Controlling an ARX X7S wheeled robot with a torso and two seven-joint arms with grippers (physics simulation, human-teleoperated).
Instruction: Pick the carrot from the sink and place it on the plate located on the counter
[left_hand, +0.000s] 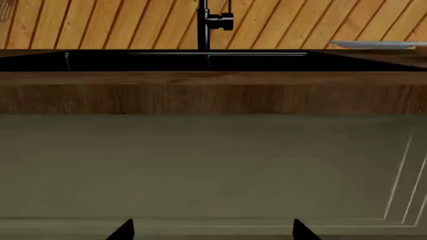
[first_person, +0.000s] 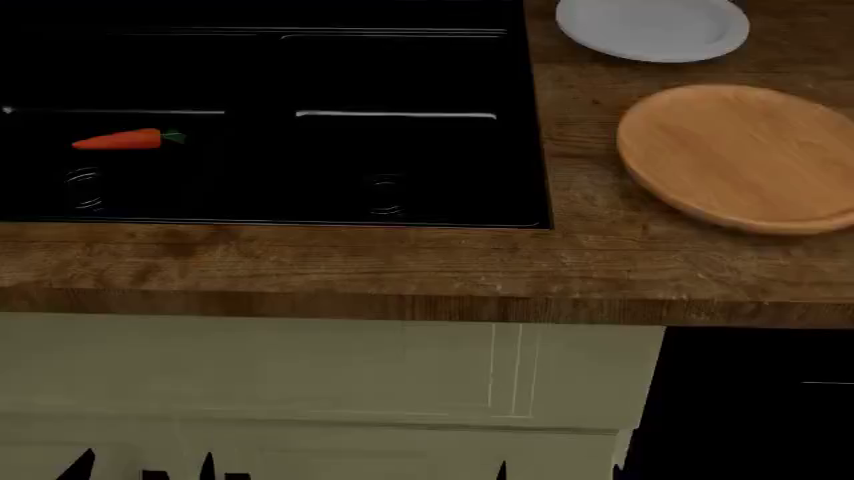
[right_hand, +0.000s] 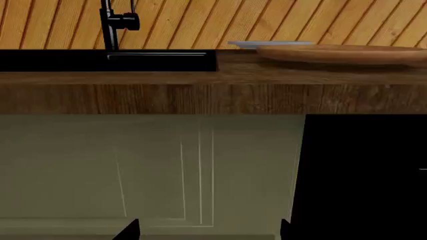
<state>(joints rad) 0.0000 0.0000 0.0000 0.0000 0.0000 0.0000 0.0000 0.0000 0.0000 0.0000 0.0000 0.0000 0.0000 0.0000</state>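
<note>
The carrot (first_person: 127, 140) is lying in the sink's (first_person: 400, 210) left basin; likely light, rigid, smooth, so grasp mid-body. Both grippers are waiting low with jaws apart, empty

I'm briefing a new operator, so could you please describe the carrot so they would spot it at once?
Find the black double sink set into the wooden counter. The carrot lies flat in its left basin, near a round drain. It is the only orange thing there, with a short green top.

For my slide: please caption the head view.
Carrot lies in the sink's left basin; two plates wait on the counter.
</note>
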